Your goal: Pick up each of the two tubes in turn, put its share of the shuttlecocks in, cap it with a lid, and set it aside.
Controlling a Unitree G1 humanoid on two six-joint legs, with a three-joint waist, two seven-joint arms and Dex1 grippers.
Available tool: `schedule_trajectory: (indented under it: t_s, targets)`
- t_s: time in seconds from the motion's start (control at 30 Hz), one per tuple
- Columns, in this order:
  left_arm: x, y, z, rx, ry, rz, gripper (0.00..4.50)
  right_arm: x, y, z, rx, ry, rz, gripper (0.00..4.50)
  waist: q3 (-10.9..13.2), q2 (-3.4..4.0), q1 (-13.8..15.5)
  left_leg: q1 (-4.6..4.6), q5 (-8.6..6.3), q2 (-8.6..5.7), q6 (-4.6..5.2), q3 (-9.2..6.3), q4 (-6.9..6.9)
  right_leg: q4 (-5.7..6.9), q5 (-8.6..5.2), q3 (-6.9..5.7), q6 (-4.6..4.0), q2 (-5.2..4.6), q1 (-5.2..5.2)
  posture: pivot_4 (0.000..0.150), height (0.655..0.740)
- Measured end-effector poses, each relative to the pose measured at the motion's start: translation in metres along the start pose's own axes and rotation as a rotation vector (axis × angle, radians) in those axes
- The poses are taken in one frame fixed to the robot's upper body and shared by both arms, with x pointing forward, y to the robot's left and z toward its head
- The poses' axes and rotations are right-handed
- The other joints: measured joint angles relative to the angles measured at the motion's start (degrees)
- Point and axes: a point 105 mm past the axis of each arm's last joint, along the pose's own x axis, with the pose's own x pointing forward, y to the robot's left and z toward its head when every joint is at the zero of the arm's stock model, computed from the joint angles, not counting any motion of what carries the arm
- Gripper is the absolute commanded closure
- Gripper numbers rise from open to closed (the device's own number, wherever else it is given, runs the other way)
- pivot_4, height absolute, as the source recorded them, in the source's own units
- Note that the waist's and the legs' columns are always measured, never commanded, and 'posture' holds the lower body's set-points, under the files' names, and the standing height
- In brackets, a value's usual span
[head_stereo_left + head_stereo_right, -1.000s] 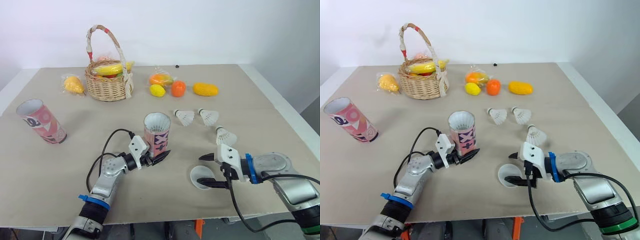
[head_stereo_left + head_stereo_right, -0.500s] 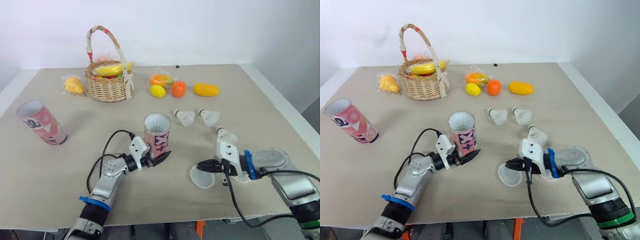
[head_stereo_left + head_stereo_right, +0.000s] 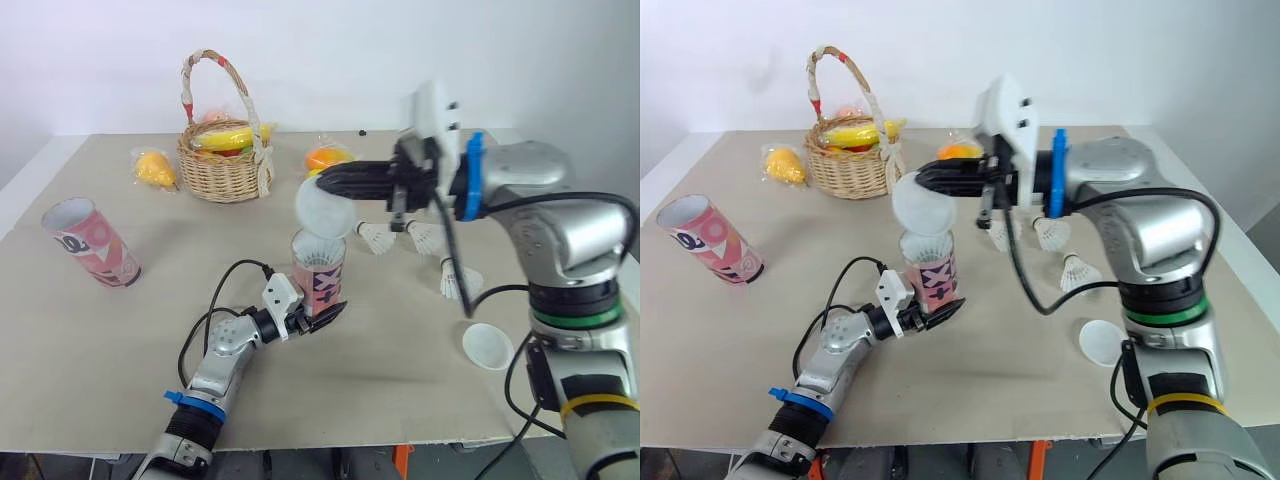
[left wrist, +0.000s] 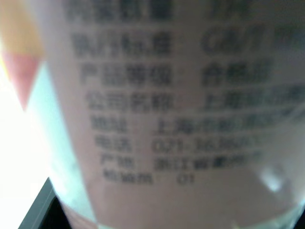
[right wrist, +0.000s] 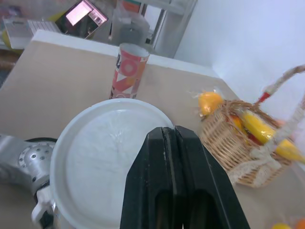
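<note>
Capping step: my right gripper [image 3: 326,183], pinched tight on a lid [image 3: 320,212], hovers just above the upright tube [image 3: 318,278] at mid-table. My left gripper [image 3: 325,316] clamps the tube low down. It seems loaded, though I can't see inside. Next I must level the lid, centre it and press down.

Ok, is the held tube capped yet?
Not capped: the right fingers hold the lid tilted above the tube, not seated on its rim; the left fingers grip its base.

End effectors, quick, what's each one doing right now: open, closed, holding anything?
Left end effector: closed on the upright tube.
Right end effector: closed on a lid, held just above that tube.
</note>
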Motion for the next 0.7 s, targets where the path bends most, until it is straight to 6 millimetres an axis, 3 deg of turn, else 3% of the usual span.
schedule_trajectory:
  t_s: [0.1, 0.43, 0.7]
  targets:
    - [0.000, 0.001, 0.000, 0.007, -0.008, 0.012, 1.24, 0.007, 0.007, -0.012, 0.004, 0.059, 0.041, 4.46, 0.00, 0.00, -0.02, -0.02, 0.02, -0.08, 0.03, 0.01, 0.01, 0.00, -0.02, 0.02, 0.15, -0.17, 0.00, 0.150, 0.7400]
    - [0.000, 0.001, -0.001, 0.032, 0.000, 0.015, 1.24, 0.002, 0.010, -0.032, -0.074, 0.192, 0.062, 4.46, 0.00, 0.01, -0.10, 0.00, 0.04, -0.13, 0.07, -0.06, -0.01, 0.00, -0.07, -0.06, 0.23, -0.24, 0.01, 0.150, 0.7400]
    - [0.002, -0.001, -0.001, 0.031, 0.011, -0.002, 1.24, 0.001, 0.008, -0.035, -0.147, 0.213, 0.062, 4.46, 0.00, 0.00, -0.10, 0.00, 0.04, -0.19, 0.07, -0.05, -0.01, 0.00, -0.09, -0.06, 0.28, -0.32, 0.02, 0.150, 0.7400]
